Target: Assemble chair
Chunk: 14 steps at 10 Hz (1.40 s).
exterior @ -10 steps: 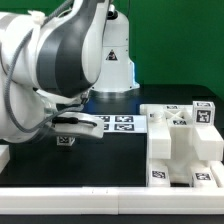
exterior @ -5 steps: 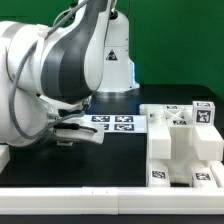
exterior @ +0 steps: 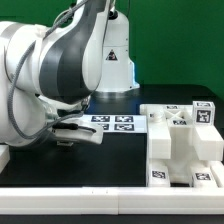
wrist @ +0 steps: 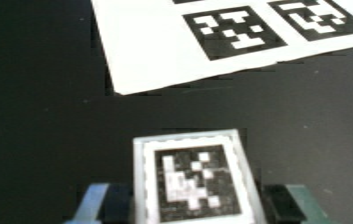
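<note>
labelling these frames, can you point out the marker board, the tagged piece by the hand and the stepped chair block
marker board (wrist: pixel 173 45): wrist view, bare white area beside its tags
tagged piece (wrist: pixel 194 178): wrist view, middle of its tag
chair block (exterior: pixel 185 140): exterior view, upper white step

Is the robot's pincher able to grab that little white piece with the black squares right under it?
Probably yes. In the wrist view the tagged white piece lies on the dark table between the gripper fingers, one on each side, with nothing in the way. The marker board lies apart.
</note>
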Available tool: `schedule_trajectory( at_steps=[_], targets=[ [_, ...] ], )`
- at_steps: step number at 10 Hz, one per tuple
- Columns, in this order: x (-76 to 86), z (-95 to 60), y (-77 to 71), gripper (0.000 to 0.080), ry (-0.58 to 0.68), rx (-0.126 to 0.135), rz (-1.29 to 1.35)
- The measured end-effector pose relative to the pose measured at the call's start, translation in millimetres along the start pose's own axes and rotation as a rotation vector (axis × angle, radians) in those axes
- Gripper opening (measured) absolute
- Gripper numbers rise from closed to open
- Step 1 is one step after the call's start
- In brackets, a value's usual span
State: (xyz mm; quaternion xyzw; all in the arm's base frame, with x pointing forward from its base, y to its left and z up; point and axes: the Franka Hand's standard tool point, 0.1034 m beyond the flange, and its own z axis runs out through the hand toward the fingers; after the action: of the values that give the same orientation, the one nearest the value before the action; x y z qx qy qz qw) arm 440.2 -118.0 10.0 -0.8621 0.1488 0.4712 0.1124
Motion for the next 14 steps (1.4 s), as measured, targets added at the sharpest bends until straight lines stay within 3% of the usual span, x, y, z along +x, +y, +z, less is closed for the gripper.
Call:
schedule_trajectory(
  at_steps=[2,3,5,9,10,11,12,14],
  targets=[
    [-21.2,-32.8,-14.1,0.0284,0.042,0.009,-0.025],
    [-32.1,-60.4,-25.3,0.0284,0.147,0.007,-0.054],
    [-59.7,-94.6,-40.0,0.0284,0.296,0.019,-0.094],
    [-53.5,-102.9,-40.9,0.0284,0.599,0.01,-0.098],
    [-61.8,-116.0,-60.5,0.0284,0.669,0.013,-0.091],
    [-71.3,-136.8,-91.7,0.0284,0.76,0.012,-0.136],
    [-76.6,-150.2,-111.9,0.0284,0.865,0.028,-0.161],
    [-87.6,-158.9,-136.0,0.0284,1.056,0.014,-0.2]
  ],
)
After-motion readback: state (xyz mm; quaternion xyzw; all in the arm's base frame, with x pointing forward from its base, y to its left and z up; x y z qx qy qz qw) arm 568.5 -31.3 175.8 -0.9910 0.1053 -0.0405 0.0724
